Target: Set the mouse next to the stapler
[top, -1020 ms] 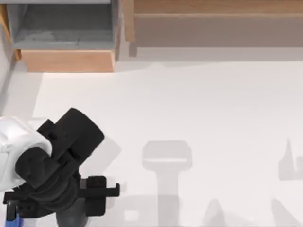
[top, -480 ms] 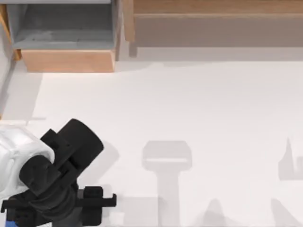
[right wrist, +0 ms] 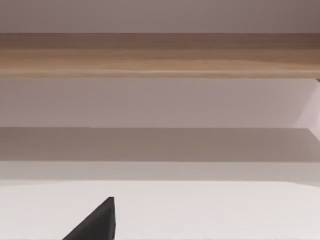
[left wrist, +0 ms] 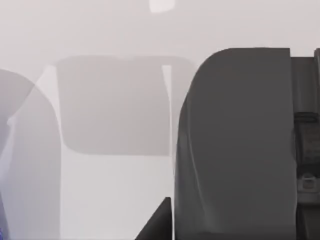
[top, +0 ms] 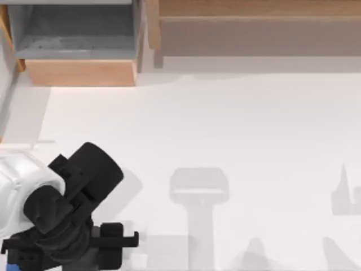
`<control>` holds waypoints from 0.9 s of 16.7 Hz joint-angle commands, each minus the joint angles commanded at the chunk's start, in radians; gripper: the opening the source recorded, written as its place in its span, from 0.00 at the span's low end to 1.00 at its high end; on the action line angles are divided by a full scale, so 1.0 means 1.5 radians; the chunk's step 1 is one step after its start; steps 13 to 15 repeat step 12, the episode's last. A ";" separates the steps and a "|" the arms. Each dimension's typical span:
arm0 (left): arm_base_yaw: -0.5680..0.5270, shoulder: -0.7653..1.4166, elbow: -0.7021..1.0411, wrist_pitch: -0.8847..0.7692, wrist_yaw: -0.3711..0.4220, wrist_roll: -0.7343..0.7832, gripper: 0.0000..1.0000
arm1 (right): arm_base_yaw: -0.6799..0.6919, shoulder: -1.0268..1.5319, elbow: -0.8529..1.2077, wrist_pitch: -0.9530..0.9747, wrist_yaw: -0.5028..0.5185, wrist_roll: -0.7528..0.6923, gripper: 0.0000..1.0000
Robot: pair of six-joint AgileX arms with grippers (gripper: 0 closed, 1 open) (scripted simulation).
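Stapler [top: 4,264] peeks blue beneath the left hand [top: 34,254], grip unclear; grey box [top: 79,51] empty.

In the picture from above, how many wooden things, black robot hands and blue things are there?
Wooden things: 2 (wooden box, long wooden shelf)
Black robot hands: 1 (left gripper, low at the table's left)
Blue things: 1 (stapler, just a sliver at the bottom left edge)
Total: 4
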 joint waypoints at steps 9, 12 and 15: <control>0.000 0.000 0.000 0.000 0.000 0.000 1.00 | 0.000 0.000 0.000 0.000 0.000 0.000 1.00; 0.000 0.000 0.000 0.000 0.000 0.000 1.00 | 0.000 0.000 0.000 0.000 0.000 0.000 1.00; 0.000 0.000 0.000 0.000 0.000 0.000 1.00 | 0.000 0.000 0.000 0.000 0.000 0.000 1.00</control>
